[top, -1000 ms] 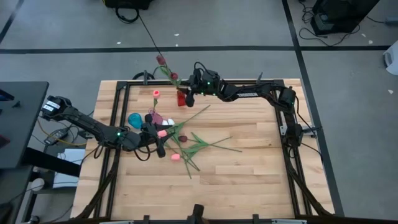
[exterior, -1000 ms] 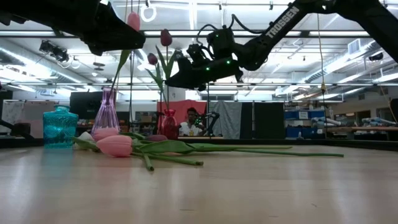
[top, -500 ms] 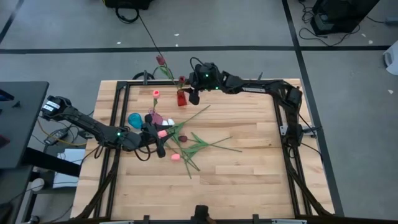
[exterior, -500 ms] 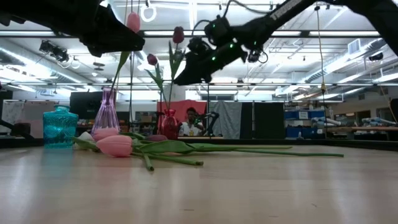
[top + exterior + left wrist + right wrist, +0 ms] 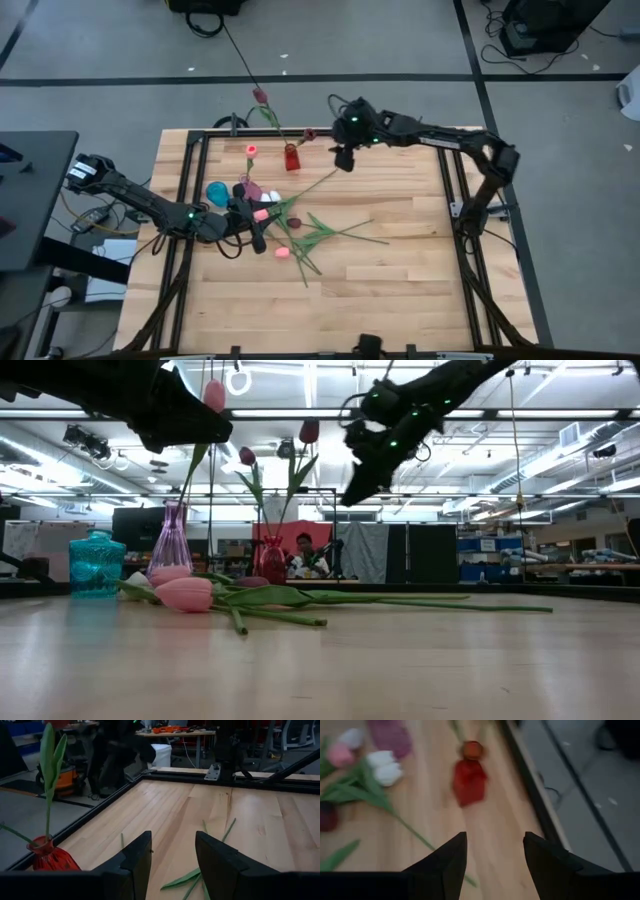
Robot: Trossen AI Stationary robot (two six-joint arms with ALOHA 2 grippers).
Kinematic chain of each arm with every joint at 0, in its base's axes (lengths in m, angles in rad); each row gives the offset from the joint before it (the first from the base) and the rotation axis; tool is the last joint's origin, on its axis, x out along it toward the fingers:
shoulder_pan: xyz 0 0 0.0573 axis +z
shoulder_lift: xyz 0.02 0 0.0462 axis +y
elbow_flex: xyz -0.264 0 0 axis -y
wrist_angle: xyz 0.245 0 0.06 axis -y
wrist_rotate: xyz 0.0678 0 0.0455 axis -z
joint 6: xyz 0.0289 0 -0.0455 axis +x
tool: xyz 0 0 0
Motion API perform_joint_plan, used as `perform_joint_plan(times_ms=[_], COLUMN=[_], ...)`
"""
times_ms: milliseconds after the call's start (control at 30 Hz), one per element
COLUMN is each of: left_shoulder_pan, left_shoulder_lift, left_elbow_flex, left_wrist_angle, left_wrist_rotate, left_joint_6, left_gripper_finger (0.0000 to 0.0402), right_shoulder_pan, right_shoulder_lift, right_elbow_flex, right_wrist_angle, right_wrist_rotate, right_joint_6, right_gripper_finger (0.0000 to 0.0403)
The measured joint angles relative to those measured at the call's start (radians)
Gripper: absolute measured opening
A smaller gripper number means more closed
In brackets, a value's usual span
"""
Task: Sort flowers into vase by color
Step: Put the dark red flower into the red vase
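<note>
Right claw [image 5: 342,160] withdrew from red vase [image 5: 291,158] | spread, empty | no legible writing

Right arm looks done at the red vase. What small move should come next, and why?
Probably swing the right gripper down toward the loose flowers lying mid-table for another pick. Its fingers are open and empty in the right wrist view, and it hangs beside the red vase, which already holds two maroon tulips. The left gripper hovers over the pile's left side, so approach from the right side.
</note>
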Motion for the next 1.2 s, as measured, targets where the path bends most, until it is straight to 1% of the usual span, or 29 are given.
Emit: perform_joint_plan(times_ms=[100, 167, 233, 367, 433, 633, 767, 1033, 1200], left_shoulder_pan=[0.0, -0.001, -0.001, 0.002, 0.002, 0.002, 0.002, 0.0, 0.0], left_shoulder_lift=[0.0, 0.0, 0.0, 0.0, 0.0, 0.0, 0.0, 0.0, 0.0], left_elbow_flex=[0.0, 0.0, 0.0, 0.0, 0.0, 0.0, 0.0, 0.0, 0.0], left_wrist_angle=[-0.003, 0.0, 0.004, 0.02, 0.033, 0.031, 0.036, 0.035, 0.028], left_wrist_rotate=[0.004, 0.005, 0.005, 0.006, 0.006, 0.007, 0.007, 0.007, 0.008], left_joint_6=[-0.003, -0.003, -0.002, -0.002, -0.002, -0.014, -0.014, -0.026, -0.026], left_gripper_finger=[0.0158, 0.0158, 0.0158, 0.0158, 0.0158, 0.0158, 0.0158, 0.0158, 0.0158], right_shoulder_pan=[0.002, 0.027, 0.066, 0.177, 0.237, 0.4, 0.466, 0.511, 0.511], right_shoulder_lift=[-0.066, -0.104, -0.134, -0.123, -0.093, 0.027, 0.105, 0.26, 0.333], right_elbow_flex=[-0.092, -0.162, -0.231, -0.354, -0.373, -0.329, -0.254, -0.114, -0.057], right_wrist_angle=[-0.012, -0.01, 0.031, 0.141, 0.18, 0.191, 0.219, 0.239, 0.236], right_wrist_rotate=[0.043, 0.046, 0.046, 0.043, 0.043, 0.088, 0.098, 0.167, 0.157], right_joint_6=[0.018, 0.028, 0.047, 0.088, 0.135, 0.251, 0.31, 0.307, 0.29], right_gripper_finger=[0.0204, 0.0204, 0.0204, 0.0204, 0.0204, 0.0196, 0.0184, 0.0172, 0.0172])
